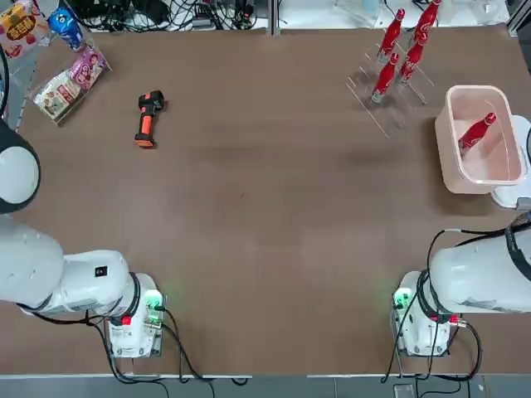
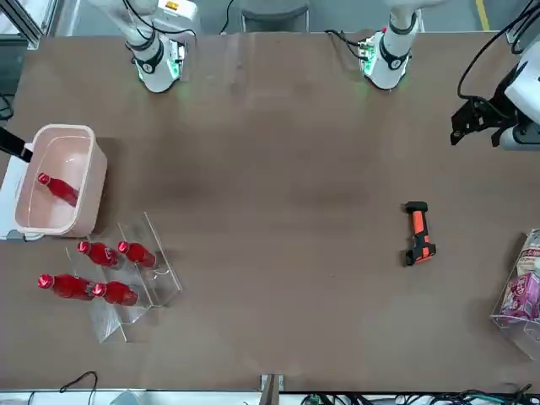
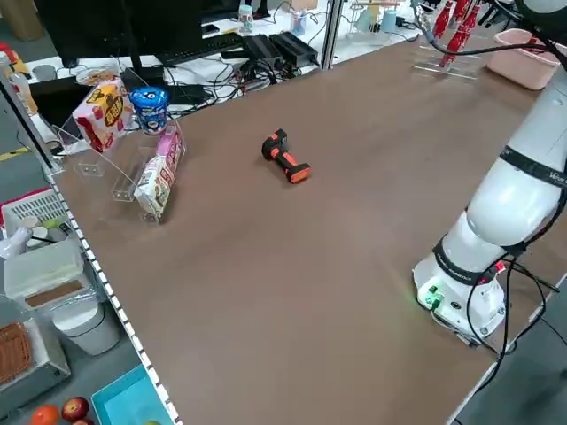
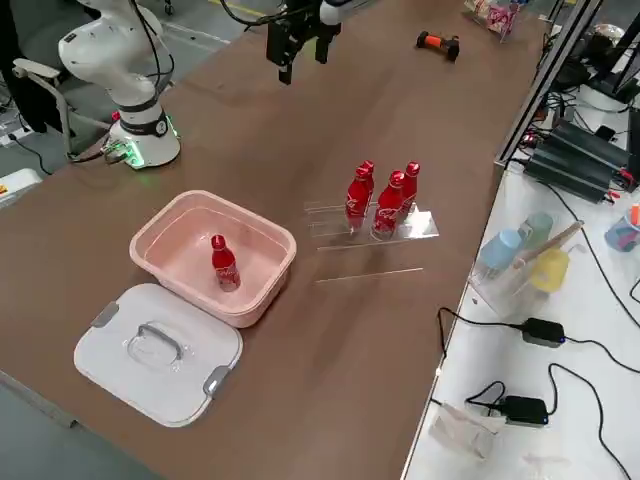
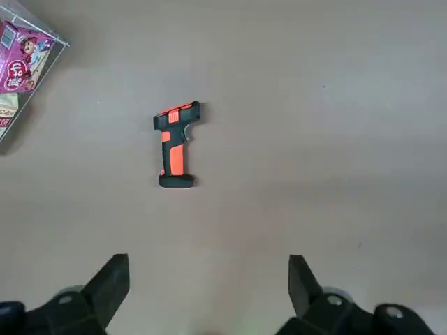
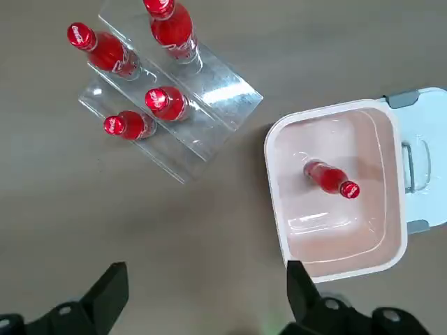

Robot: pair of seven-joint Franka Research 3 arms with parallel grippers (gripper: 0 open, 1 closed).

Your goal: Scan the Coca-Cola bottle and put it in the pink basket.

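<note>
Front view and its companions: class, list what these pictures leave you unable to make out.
- Right gripper: its outer sides, cut off by the right wrist view's bottom edge.
- Scanner: its underside, hidden against the table in every view.
- Snack rack: its far side, cut off by the left wrist view's edge.
- Cap lettering on the racked bottles: too small in the top view.

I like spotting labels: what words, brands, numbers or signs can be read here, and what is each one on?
"Ito": large letters on the pink snack packet, as best I can read them.
The white script on the red bottle in the pink basket is too small to spell out.
The writing on the bottles in the clear rack is also too small.
</note>
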